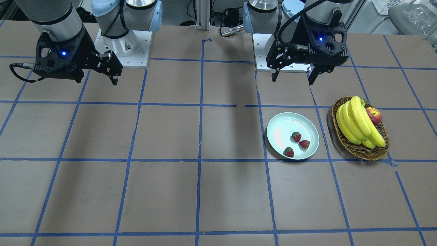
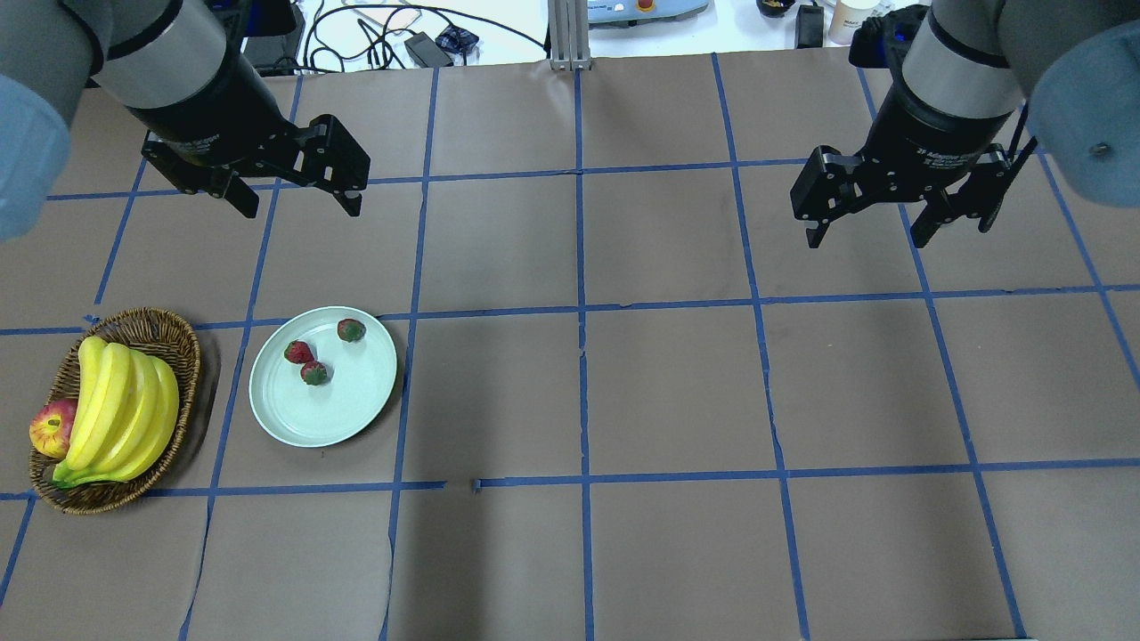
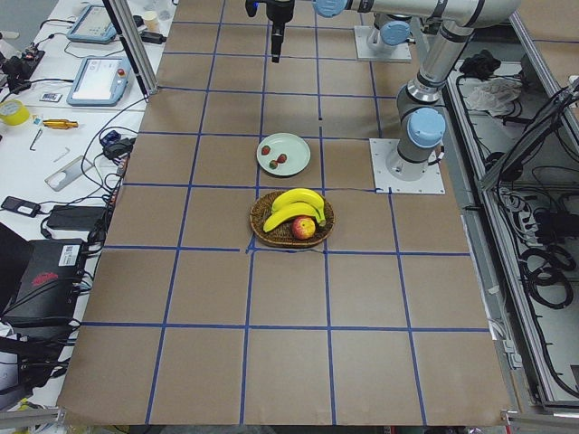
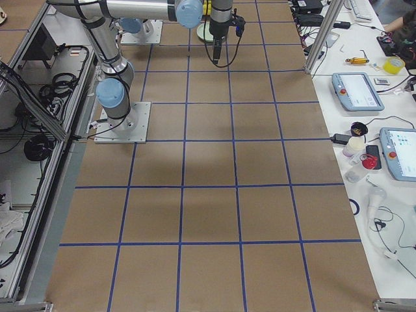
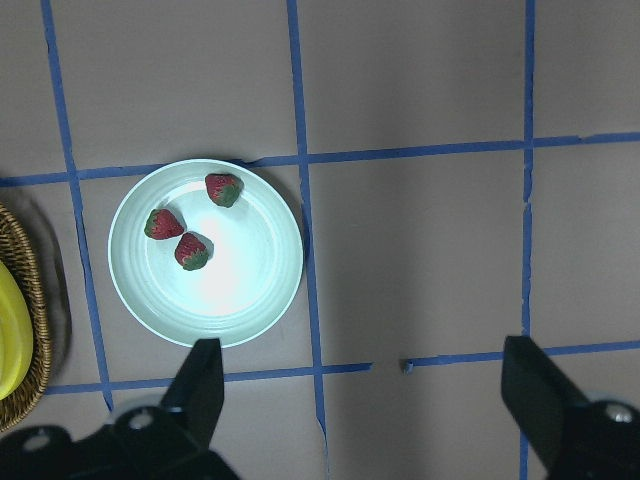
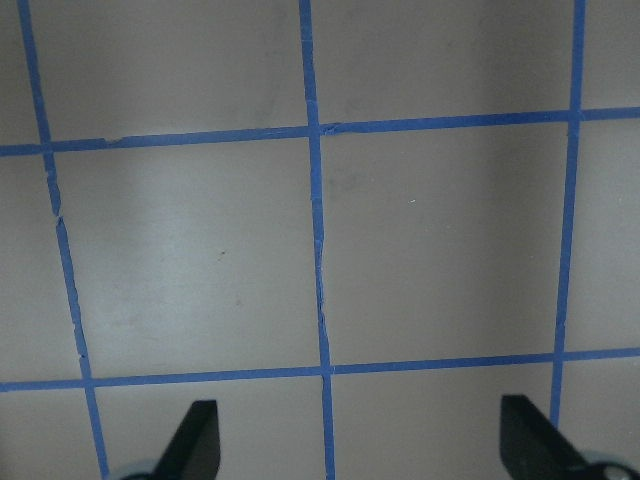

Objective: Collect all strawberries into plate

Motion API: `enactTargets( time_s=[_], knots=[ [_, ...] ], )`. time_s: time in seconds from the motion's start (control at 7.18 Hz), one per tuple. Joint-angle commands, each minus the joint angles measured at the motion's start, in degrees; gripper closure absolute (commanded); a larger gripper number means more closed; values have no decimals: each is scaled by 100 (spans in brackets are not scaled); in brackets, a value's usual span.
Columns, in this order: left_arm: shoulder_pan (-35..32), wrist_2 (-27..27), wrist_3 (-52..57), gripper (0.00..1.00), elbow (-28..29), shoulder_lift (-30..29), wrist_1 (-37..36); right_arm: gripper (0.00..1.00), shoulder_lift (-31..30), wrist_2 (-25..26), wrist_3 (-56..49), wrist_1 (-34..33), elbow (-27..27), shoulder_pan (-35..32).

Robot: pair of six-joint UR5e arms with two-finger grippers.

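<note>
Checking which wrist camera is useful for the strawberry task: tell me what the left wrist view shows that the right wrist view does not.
Only the left wrist view: the plate holding all three strawberries, the edge of the wicker basket with a banana, and the left hand, open. Only the right wrist view: the right hand, open, with no fruit or plate below it. Both: the brown table crossed by blue tape lines.

Three strawberries point(image 2: 313, 372) are lying in the plate point(image 2: 356, 414), toward its edge farthest from the robot. The plate is sitting on the left half of the desk point(image 2: 623, 392). A wicker basket point(image 2: 169, 334) is standing just left of it, holding bananas point(image 2: 116, 405) with an apple point(image 2: 52, 427) on their left.
</note>
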State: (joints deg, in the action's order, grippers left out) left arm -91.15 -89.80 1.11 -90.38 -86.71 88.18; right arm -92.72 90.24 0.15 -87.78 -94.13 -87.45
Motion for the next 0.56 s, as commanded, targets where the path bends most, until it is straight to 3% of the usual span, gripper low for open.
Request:
enactTargets(
  time_s=[0.0,0.42],
  knots=[
    [18,-249,-67,0,-111,-47,-151,0,0,64,-23,-2,8,0],
    [36,84,82,0,-155,-109,-249,0,0,-24,3,-11,52,0]
  ],
)
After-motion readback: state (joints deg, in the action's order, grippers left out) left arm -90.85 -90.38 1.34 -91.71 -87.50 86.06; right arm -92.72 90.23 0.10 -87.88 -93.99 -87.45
